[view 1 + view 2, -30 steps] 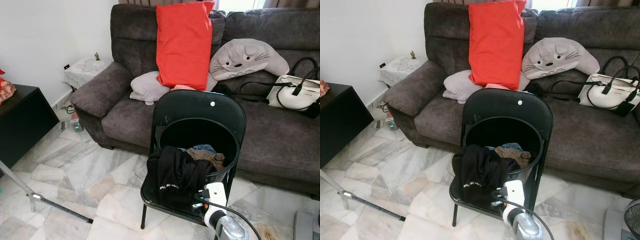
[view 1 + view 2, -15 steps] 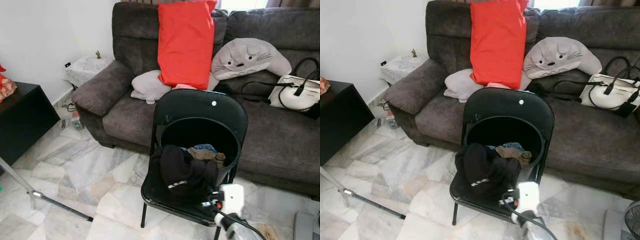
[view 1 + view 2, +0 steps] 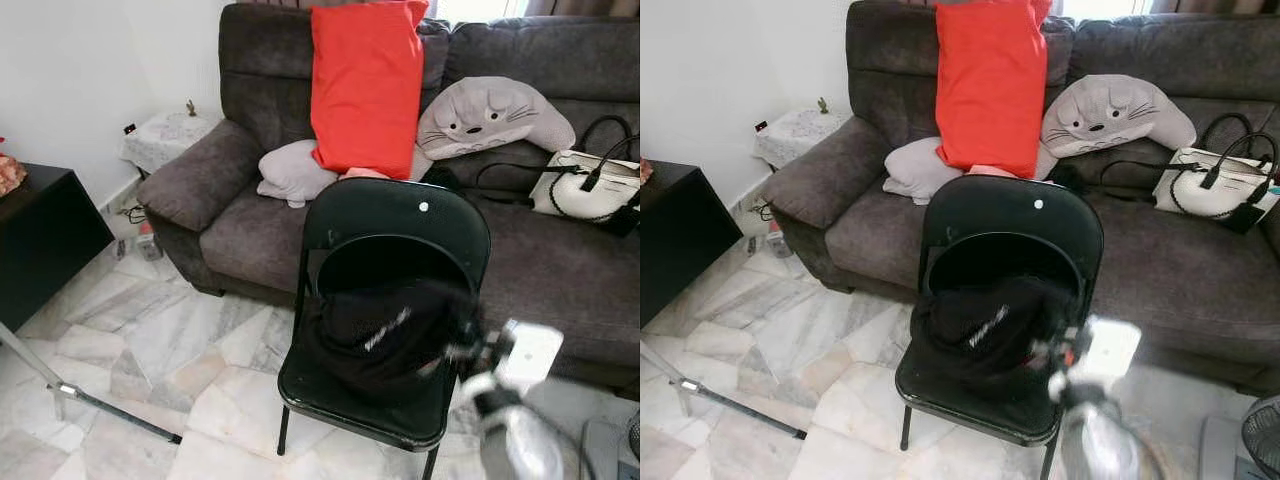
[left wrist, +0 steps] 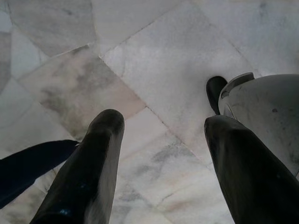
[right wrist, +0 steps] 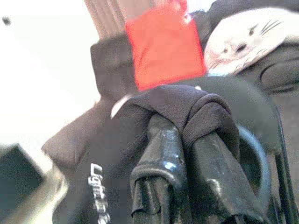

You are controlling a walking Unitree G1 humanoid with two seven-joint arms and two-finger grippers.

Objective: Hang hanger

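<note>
Low in the centre of the frame, your right gripper is clenched on a black garment with white lettering, lifted over the seat of the black folding chair. The right arm shows blurred at the lower right. Behind the cloth sits a black bucket on the chair; you cannot see its contents now, the garment hides them. No hanger can be made out. In the left wrist view your left gripper hangs with fingers spread over the marble floor. The grey sofa with its red cushion fills the upper frame
</note>
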